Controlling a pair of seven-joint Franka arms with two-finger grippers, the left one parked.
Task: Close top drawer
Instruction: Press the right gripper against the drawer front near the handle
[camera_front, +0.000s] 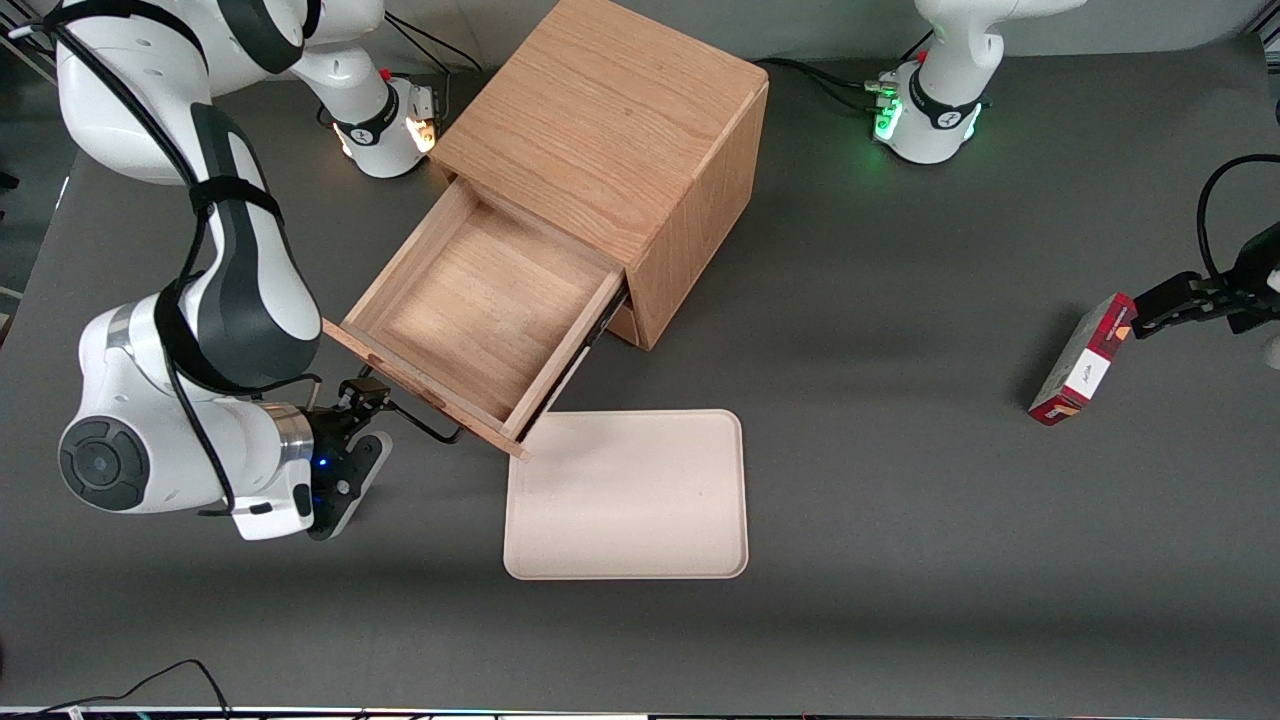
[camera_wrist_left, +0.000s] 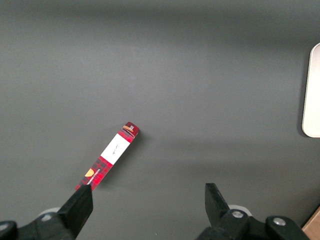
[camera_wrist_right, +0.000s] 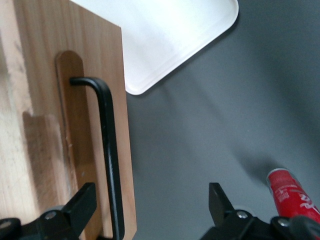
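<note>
The light oak cabinet stands near the middle of the table. Its top drawer is pulled far out, and the shallow tray shows nothing inside. The thin black wire handle sticks out from the drawer's flat front. My gripper is in front of the drawer, at the handle's end nearest the working arm. It is open. In the right wrist view the gripper straddles the handle, which runs close by one finger without being clamped. The lower drawer is hidden under the top one.
A beige tray lies flat on the table, nearer the front camera than the drawer, its corner just under the drawer front. A red plaid box lies toward the parked arm's end. A red item with white print shows beside my gripper.
</note>
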